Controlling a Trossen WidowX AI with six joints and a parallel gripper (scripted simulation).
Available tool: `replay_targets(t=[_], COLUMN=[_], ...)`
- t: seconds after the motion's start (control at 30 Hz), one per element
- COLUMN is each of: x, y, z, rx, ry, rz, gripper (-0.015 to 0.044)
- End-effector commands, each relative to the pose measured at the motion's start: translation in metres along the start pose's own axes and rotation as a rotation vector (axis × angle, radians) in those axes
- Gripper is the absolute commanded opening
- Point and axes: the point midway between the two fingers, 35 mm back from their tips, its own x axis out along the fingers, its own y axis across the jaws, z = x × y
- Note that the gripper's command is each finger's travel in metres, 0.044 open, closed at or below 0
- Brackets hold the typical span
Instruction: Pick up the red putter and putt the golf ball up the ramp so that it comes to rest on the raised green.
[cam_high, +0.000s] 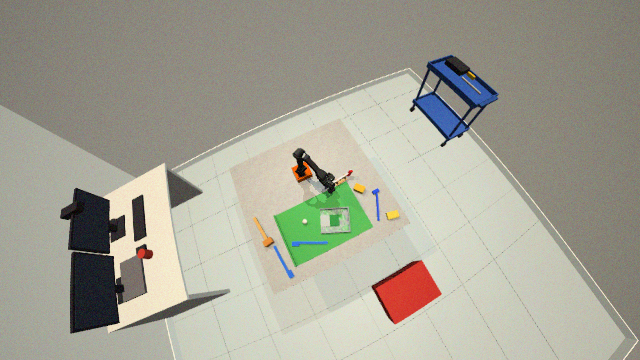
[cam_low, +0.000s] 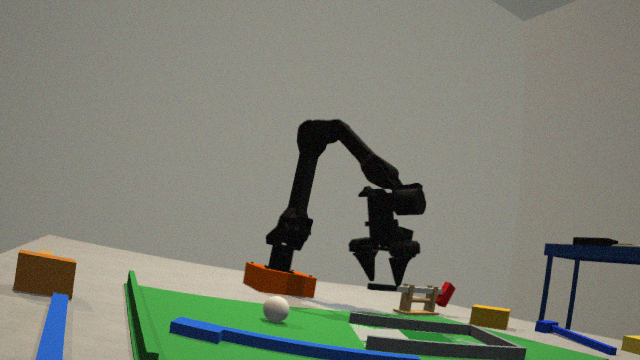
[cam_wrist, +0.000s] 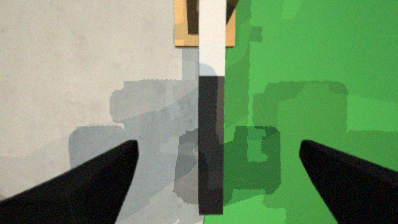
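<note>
The red putter (cam_high: 347, 174) (cam_low: 444, 294) lies on a small wooden stand (cam_low: 419, 301) (cam_wrist: 181, 31) just off the far edge of the green mat (cam_high: 300, 245) (cam_low: 210, 312) (cam_wrist: 310, 60). Its black grip (cam_low: 382, 287) (cam_wrist: 211, 150) points toward the arm. My gripper (cam_high: 331, 189) (cam_low: 385, 274) (cam_wrist: 219, 147) is open and empty. It hangs a little above the grip, one finger on each side. The white golf ball (cam_high: 304, 220) (cam_low: 276, 308) rests on the mat. The raised green (cam_high: 334, 220) sits inside a grey frame (cam_low: 415, 320).
Blue putters (cam_high: 376, 204) (cam_high: 310, 243) (cam_high: 283, 261) (cam_low: 280, 342), an orange putter (cam_high: 262, 232) and yellow blocks (cam_high: 359, 188) (cam_high: 392, 214) (cam_low: 489, 316) lie around the mat. A red box (cam_high: 406, 291), a blue cart (cam_high: 452, 97) (cam_low: 590, 252) and a desk (cam_high: 150, 200) stand farther off.
</note>
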Motion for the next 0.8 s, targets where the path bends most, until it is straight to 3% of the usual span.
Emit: replay_targets(t=[0.0, 0.77], x=[0.017, 0.041], y=[0.004, 0.004], z=[-0.007, -0.013], rx=[0.001, 0.001], ry=[0.008, 0.008], rz=[0.015, 0.015], gripper=[0.044, 0.044])
